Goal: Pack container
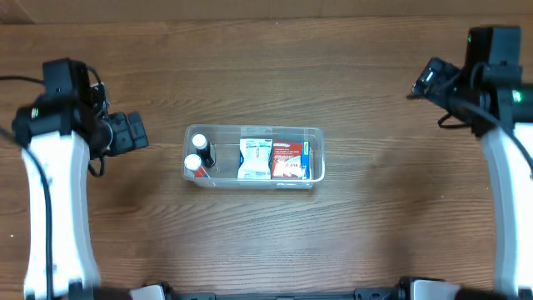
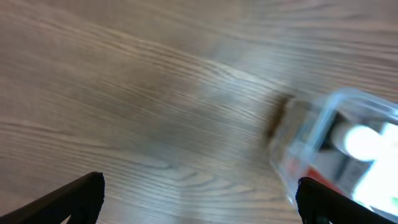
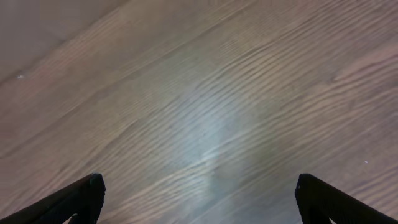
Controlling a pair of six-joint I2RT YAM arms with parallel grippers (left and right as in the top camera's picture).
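The left pincer (image 2: 200, 193) and right pincer (image 3: 199, 190) gaped wide, empty. Swinging the left one in from the left edge of the worktop (image 1: 266, 250) might knock the packed container (image 1: 254, 157) askew.

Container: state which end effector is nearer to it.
Left. The left end effector sits just off the container's left short end, not touching it. The right end effector is well away past the opposite end and farther back.

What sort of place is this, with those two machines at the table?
Probably a robot lab workbench, not a home: a left arm and a right arm flank a wooden table with a clear container of small boxes and bottles.
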